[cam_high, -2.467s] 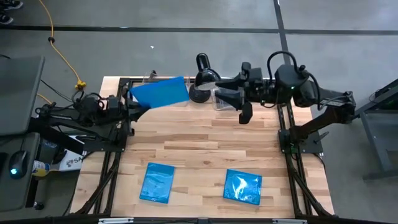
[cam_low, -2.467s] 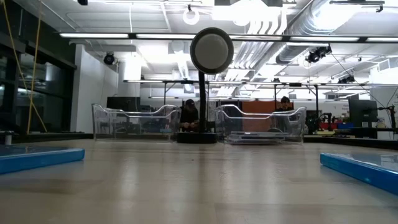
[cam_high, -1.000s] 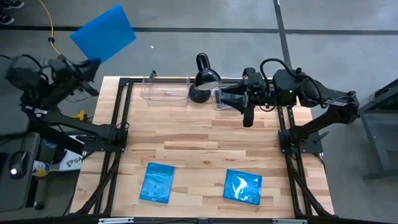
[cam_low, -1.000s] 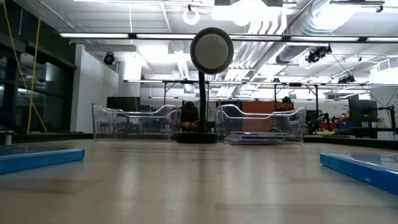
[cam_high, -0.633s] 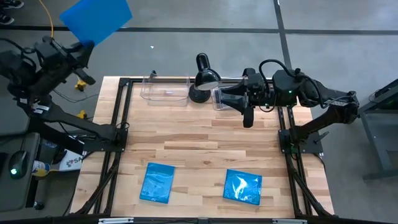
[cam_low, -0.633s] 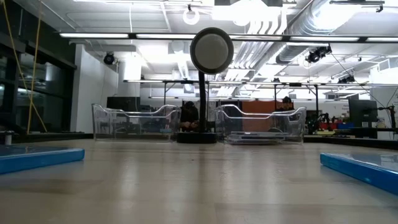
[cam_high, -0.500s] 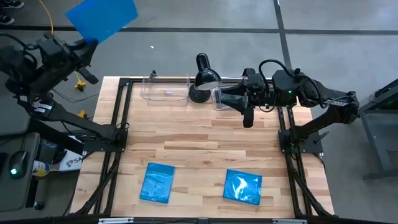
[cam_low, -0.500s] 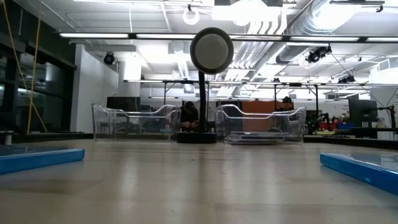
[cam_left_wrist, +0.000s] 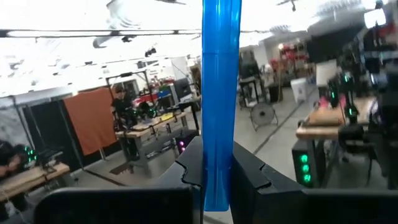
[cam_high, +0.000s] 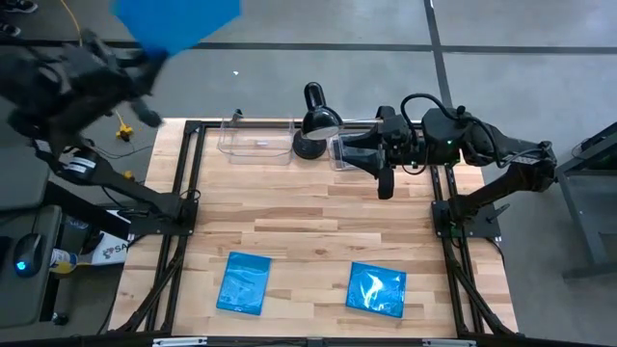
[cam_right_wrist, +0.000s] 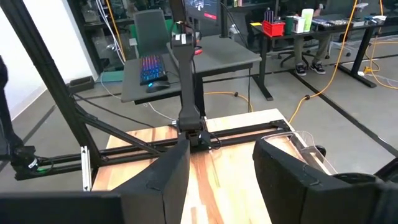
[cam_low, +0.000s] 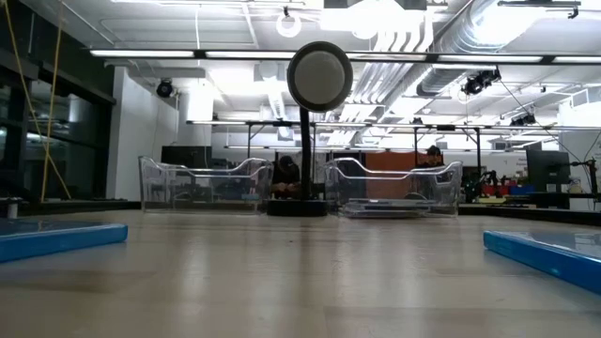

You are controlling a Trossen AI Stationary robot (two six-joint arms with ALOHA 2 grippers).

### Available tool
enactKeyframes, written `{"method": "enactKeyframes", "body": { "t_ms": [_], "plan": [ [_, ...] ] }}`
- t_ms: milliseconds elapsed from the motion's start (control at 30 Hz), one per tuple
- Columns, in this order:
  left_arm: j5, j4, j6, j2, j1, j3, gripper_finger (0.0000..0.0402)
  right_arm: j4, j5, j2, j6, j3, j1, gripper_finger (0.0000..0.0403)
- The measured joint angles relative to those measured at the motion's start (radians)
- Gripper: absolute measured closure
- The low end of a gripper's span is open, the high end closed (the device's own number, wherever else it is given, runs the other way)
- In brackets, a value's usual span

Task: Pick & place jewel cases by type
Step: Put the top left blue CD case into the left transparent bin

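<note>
Pinching one edge of a blue jewel case (cam_left_wrist: 219, 93), left gripper (cam_left_wrist: 216, 163) fingers hold thin, stiff, likely slippery plastic; right gripper (cam_right_wrist: 214, 163) fingers spread, empty

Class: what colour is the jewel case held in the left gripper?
Bright blue jewel case, clearest in the left wrist view.

3 jewel cases in sight are bright blue: 1 at 11 o'clock (cam_high: 178, 21), 2 glossy ones at 7 (cam_high: 243, 283) and 5 o'clock (cam_high: 376, 289). The tabletop (cam_high: 318, 226) is pale striped wood, both bins (cam_high: 256, 145) clear, the lamp (cam_high: 313, 120) black.
</note>
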Motion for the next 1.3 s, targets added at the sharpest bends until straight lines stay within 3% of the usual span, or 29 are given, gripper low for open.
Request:
{"method": "enactKeyframes", "body": {
  "t_ms": [67, 167, 333, 500, 633, 700, 833, 967, 1133, 1300],
  "plan": [
    [0.017, -0.002, 0.008, 0.049, 0.036, 0.040, 0.0375, 0.000, -0.006, 0.000, 0.000, 0.000, 0.000, 0.0242],
    [0.151, -0.004, -0.024, 0.126, 0.171, 0.106, 0.0375, -0.001, -0.029, 0.000, 0.000, 0.000, 0.000, 0.0242],
    [0.586, -0.010, -0.197, 0.248, 0.523, 0.194, 0.0375, -0.005, -0.051, 0.000, 0.002, 0.000, 0.000, 0.0242],
    [1.034, -0.019, -0.385, 0.390, 0.874, 0.204, 0.0375, -0.008, -0.069, 0.000, 0.003, 0.000, 0.000, 0.0242],
    [1.363, -0.022, -0.545, 0.500, 1.091, 0.202, 0.0375, -0.020, -0.066, 0.000, 0.004, 0.000, 0.006, 0.0242],
    [1.478, -0.024, -0.595, 0.541, 1.165, 0.205, 0.0375, -0.024, -0.066, 0.000, 0.013, 0.000, 0.006, 0.0242],
    [1.534, -0.106, -0.615, 0.609, 1.250, 0.204, 0.0375, -0.051, -0.063, 0.000, 0.029, 0.000, 0.006, 0.0242],
    [1.548, -0.290, -0.586, 0.645, 1.339, 0.205, 0.0375, -0.070, -0.046, 0.000, 0.045, 0.000, 0.006, 0.0242],
    [1.438, -0.604, -0.417, 0.694, 1.416, 0.203, 0.0375, -0.079, 0.005, 0.000, 0.046, 0.000, 0.006, 0.0242],
    [1.360, -0.754, -0.312, 0.697, 1.449, 0.190, 0.0375, -0.079, 0.067, 0.000, 0.039, 0.000, 0.006, 0.0242]
  ]
}}
